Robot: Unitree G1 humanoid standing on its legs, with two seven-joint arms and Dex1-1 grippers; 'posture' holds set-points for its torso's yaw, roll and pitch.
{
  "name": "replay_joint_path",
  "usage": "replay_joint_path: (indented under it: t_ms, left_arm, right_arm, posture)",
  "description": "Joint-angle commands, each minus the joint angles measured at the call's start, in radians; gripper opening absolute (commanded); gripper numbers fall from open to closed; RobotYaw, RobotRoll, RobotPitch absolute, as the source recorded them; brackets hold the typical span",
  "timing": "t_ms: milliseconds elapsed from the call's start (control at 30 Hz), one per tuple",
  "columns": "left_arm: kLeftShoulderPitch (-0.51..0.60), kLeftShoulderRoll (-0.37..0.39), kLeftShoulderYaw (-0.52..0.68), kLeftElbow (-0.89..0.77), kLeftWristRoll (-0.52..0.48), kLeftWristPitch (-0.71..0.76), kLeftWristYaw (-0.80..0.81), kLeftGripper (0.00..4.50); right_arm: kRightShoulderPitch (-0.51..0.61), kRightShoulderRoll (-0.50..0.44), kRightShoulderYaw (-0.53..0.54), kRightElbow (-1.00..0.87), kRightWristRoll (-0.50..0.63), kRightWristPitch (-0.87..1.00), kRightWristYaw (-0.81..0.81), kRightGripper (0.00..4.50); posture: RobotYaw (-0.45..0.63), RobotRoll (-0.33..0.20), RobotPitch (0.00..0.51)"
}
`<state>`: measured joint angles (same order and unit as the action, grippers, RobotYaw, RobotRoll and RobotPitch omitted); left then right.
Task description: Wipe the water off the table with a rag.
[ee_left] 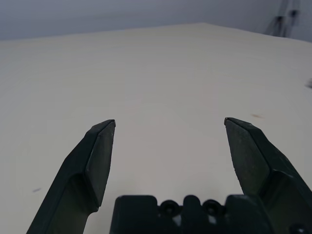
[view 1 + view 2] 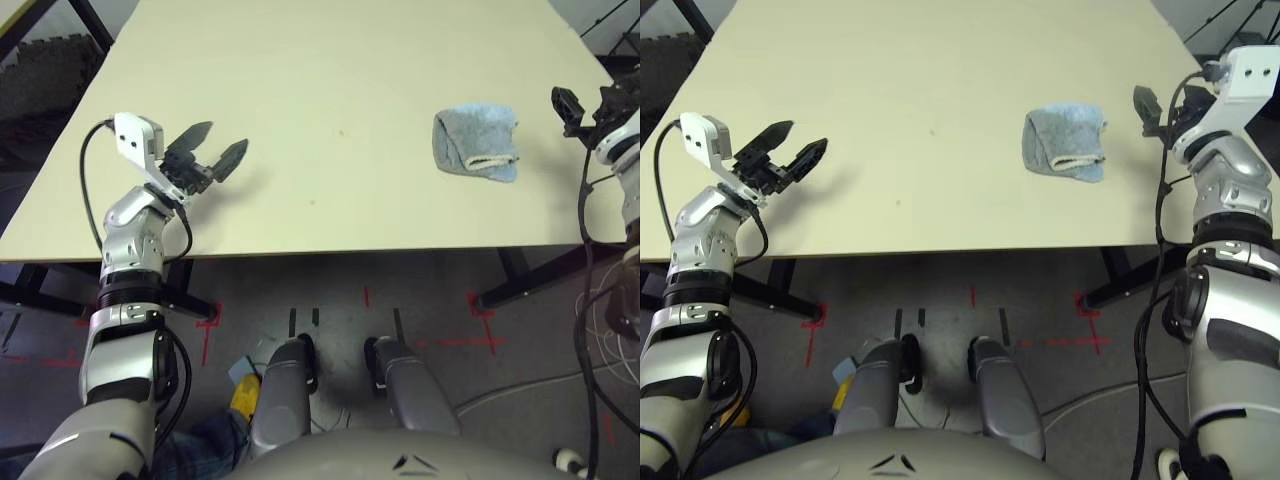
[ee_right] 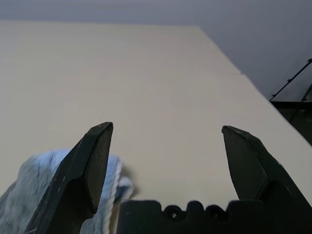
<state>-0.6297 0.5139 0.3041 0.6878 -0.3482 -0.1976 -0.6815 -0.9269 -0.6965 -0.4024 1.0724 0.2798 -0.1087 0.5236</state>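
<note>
Rag: light blue, bunched, lying free on the right side of the cream worktop | Right gripper: just right of the rag, fingers spread wide, empty | Left gripper: over the worktop's left edge, fingers apart, empty

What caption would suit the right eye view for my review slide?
Bunched light blue terry rag lies on the pale cream table, between the open left gripper and the open right gripper.
</note>
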Motion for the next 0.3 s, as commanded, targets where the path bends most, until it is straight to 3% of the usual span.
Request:
replay_joint_path:
  t_ms: [33, 300]
  left_arm:
    - [-0.01, 0.009, 0.028, 0.061, 0.045, -0.069, 0.106, 4.5]
    - [-0.057, 0.024, 0.049, 0.171, 0.09, -0.161, 0.254, 4.5]
  right_arm:
    - [0.011, -0.027, -0.045, 0.04, 0.028, -0.042, -0.029, 4.45]
    - [0.006, -0.034, -0.063, 0.083, 0.037, -0.052, -0.039, 4.45]
  posture:
    - [-0.09, 0.0, 0.2]
    - [-0.08, 0.0, 0.177]
